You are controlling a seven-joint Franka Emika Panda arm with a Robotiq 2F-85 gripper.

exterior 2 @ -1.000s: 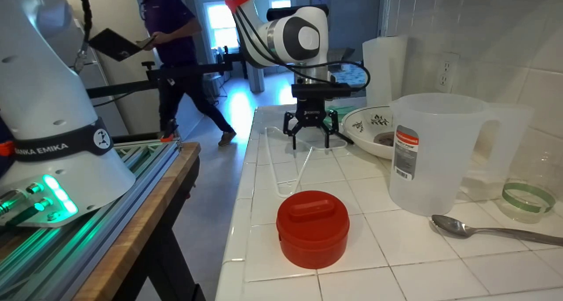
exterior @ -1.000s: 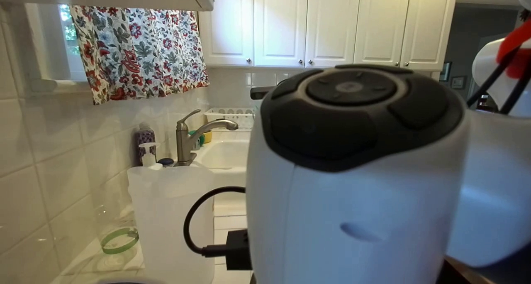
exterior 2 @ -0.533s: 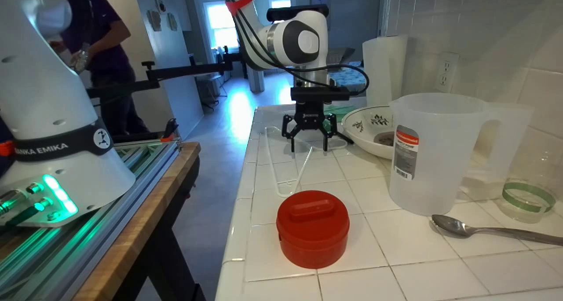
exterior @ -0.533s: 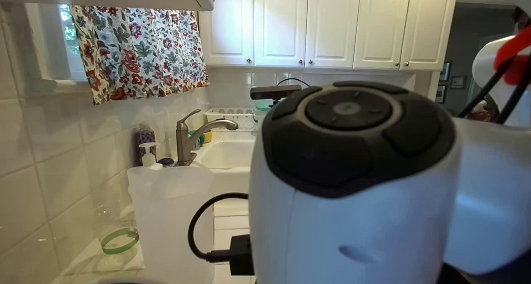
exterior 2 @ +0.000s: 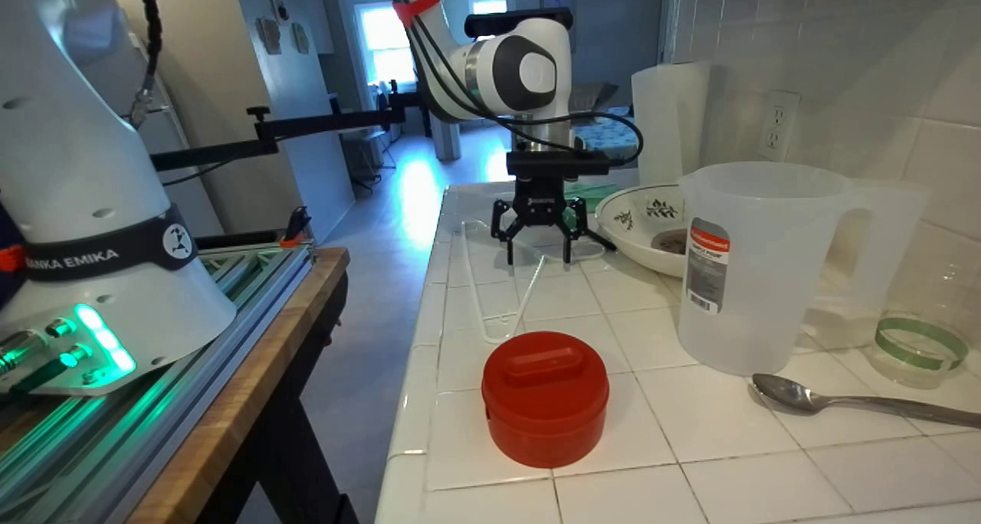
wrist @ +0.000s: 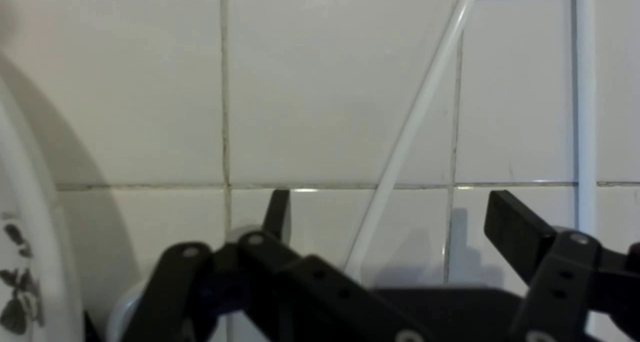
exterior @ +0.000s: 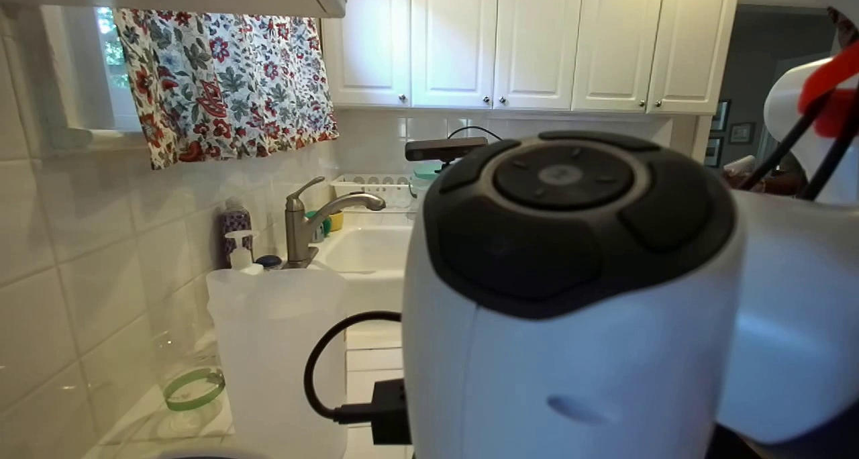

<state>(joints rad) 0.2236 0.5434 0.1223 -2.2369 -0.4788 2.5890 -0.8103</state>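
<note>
My gripper (exterior 2: 539,258) stands open over the white tiled counter, its fingers pointing down. In the wrist view the gripper (wrist: 390,202) shows a wide gap with nothing held. A thin white wire frame (wrist: 415,117), bent at angles like a hanger, lies flat on the tiles below. One of its bars runs between the fingers, and another passes by the right finger (wrist: 520,227). Part of the frame is hidden behind the gripper. Beside the gripper sits a white bowl (exterior 2: 640,257) with a leaf pattern, its rim (wrist: 42,207) at the wrist view's left edge.
A red lidded container (exterior 2: 546,401) stands at the near counter. A translucent pitcher (exterior 2: 755,279), a spoon (exterior 2: 797,396), a glass jar (exterior 2: 920,348) and a paper towel roll (exterior 2: 670,122) line the wall side. The arm's wrist (exterior: 570,351) covers much of an exterior view, hiding the gripper there.
My gripper came down slightly in the first half second and has since held still, open throughout. The person with the laptop walked out of the counter-side exterior view.
</note>
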